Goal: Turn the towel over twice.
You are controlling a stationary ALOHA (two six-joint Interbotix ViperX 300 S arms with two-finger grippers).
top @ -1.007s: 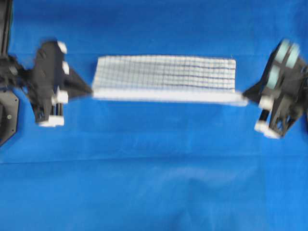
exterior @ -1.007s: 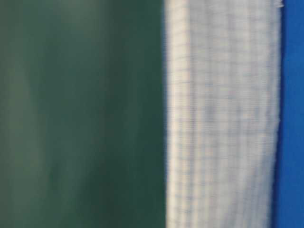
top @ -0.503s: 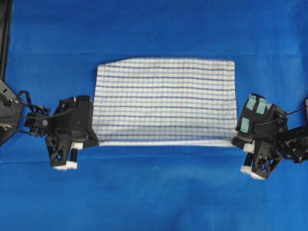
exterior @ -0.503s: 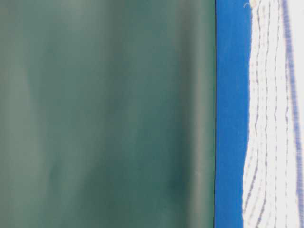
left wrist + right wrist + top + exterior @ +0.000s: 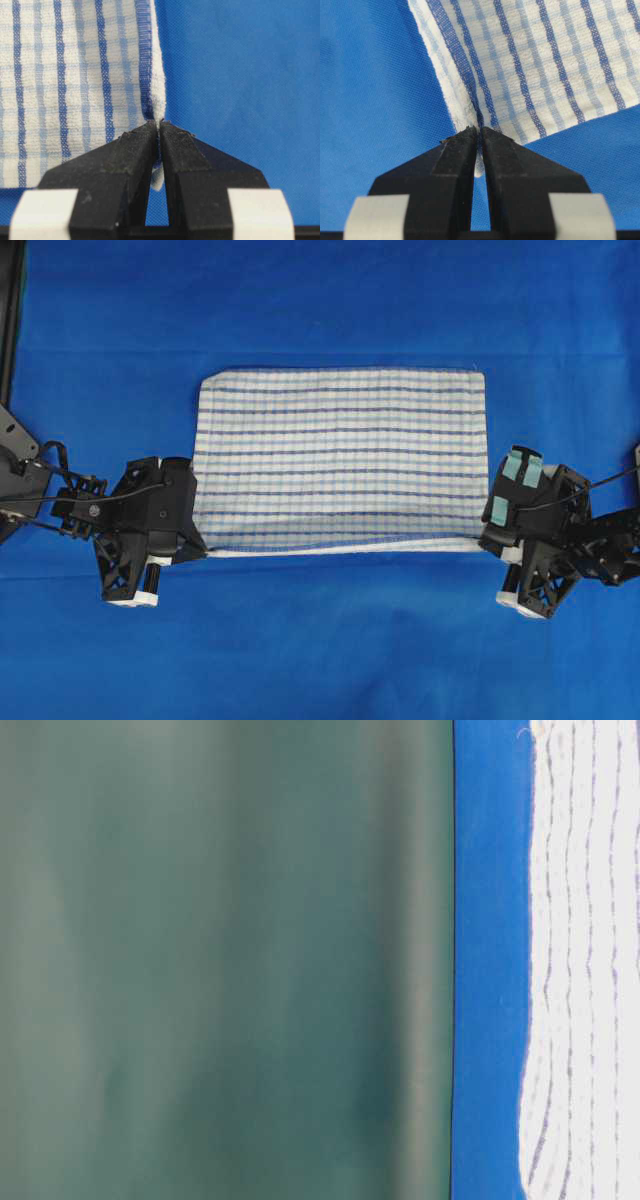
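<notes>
The towel [image 5: 340, 460] is being held spread nearly flat on the blue sheet [image 5: 320, 640], mid-table. Its near-left corner is being pinched by the left gripper [image 5: 200, 545], jaws clamped tight on the hem; near-right corner is being pinched likewise by the right gripper [image 5: 488, 538]. The near edge btwn both grippers is being kept taut, slightly raised w/ white underside showing. The far edge is lying straight on the sheet. Wide bare sheet is being left round all four sides.
</notes>
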